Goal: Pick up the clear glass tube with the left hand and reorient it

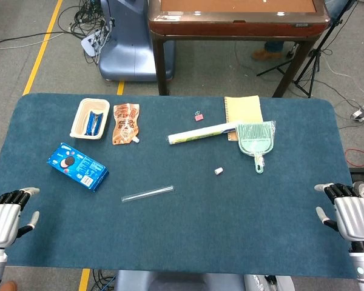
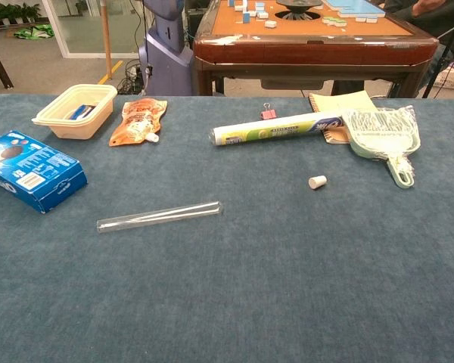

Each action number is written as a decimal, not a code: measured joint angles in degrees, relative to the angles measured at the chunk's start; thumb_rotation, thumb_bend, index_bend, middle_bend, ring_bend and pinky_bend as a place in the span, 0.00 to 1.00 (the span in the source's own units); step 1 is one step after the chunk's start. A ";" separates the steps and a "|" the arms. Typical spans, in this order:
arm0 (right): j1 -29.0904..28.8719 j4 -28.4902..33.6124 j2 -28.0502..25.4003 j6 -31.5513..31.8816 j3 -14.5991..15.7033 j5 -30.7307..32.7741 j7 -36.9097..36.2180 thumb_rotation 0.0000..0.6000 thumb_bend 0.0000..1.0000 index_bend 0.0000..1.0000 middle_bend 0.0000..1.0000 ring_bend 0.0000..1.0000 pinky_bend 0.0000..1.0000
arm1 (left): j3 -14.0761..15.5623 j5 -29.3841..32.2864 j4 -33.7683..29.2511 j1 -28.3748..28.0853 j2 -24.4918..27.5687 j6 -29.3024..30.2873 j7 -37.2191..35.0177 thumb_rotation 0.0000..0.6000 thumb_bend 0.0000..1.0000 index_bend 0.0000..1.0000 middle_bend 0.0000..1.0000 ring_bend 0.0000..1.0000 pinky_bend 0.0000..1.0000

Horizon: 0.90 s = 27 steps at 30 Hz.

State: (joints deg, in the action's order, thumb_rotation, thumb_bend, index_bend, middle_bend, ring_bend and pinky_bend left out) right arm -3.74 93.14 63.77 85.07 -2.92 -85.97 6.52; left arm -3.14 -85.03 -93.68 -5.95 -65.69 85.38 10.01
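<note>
The glass tube [image 1: 147, 193] lies flat on the blue table [image 1: 230, 230], just right of the cookie box [image 1: 77, 166] and well apart from both hands. The left hand [image 1: 6, 217] and right hand [image 1: 350, 213] rest at the near corners, fingers loosely spread, holding nothing; both are partly cut off by the head view's edge and absent from the chest view. The small white cap [image 2: 317, 181] is too small to identify.
</note>
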 measured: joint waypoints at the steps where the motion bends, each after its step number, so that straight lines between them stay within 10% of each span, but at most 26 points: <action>1: 0.05 -0.05 0.00 0.11 0.00 -0.06 -0.02 1.00 0.30 0.36 0.36 0.29 0.32 | -0.01 0.04 -0.03 -0.06 -0.02 -0.12 0.03 1.00 0.33 0.28 0.29 0.26 0.25; 18: -0.53 2.41 -2.96 1.68 -1.98 -0.57 1.86 1.00 0.30 0.36 0.36 0.29 0.32 | 0.24 -4.45 1.26 -5.57 0.85 -6.22 -4.82 1.00 0.33 0.30 0.33 0.38 0.33; 27: -3.52 7.13 -6.53 -0.35 -4.22 -0.42 6.86 1.00 0.30 0.36 0.36 0.29 0.32 | -0.78 -7.61 2.46 -14.20 -0.18 -14.97 -7.47 1.00 0.32 0.30 0.62 0.65 0.58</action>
State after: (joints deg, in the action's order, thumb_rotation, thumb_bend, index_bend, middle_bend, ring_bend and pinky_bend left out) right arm -7.26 100.27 57.24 84.72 -7.14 -86.39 13.37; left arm -3.92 -92.64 -91.22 -20.15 -65.86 70.41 2.54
